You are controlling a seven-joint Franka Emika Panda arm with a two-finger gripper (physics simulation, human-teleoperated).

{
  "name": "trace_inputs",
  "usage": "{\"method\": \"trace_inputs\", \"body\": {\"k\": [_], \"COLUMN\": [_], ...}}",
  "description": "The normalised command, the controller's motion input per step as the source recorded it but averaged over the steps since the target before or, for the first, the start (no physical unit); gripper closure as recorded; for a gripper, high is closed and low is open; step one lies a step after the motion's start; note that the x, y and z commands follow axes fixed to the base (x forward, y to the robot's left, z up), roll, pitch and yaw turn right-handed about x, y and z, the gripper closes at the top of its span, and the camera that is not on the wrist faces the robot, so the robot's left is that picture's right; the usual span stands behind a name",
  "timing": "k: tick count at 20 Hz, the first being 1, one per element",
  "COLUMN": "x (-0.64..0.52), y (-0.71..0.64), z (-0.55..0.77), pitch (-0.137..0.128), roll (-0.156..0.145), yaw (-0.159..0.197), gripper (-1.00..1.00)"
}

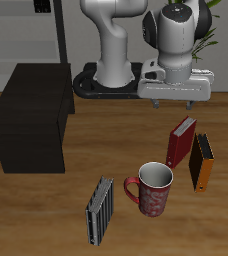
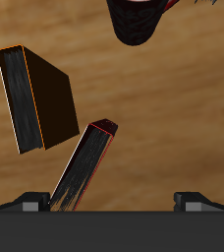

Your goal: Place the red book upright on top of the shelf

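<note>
Exterior view. The red book stands on the table, leaning a little, just beside the orange-and-black book and a short way behind the mug. The gripper hangs above and behind the red book, apart from it; nothing between its fingers that I can make out. How wide the jaws stand is hard to read from here. The shelf sits well apart from the red book, across the table, with its flat top bare. A grey ribbed book stands nearer the table's front edge than the mug.

Wrist view. Looking straight down: the red book shows its dark top edge, with one end of it lying between the two fingertip pads and the rest reaching out towards the mug. The pads are spread far apart, wider than the book is thick, and clasp nothing. The orange-and-black book is just beside the red book; the mug lies beyond it.

Progress, as I judge it. Early stage. The approach over the red book is still under way; no grasp yet. Left to do: line up over the book, descend, close on the book, lift, carry across to the shelf, set it upright on the top, release.
</note>
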Motion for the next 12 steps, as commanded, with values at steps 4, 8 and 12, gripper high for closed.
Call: {"method": "trace_inputs", "body": {"k": [4, 8, 12], "x": [0.02, -0.03, -0.03], "y": [0.10, 0.13, 0.08], "z": [-0.14, -0.22, -0.16], "pitch": [-0.013, -0.054, -0.034], "roll": [0.040, 0.013, -0.007], "yaw": [-0.016, -0.003, -0.022], "gripper": [-1.00, -1.00, -1.00]}}
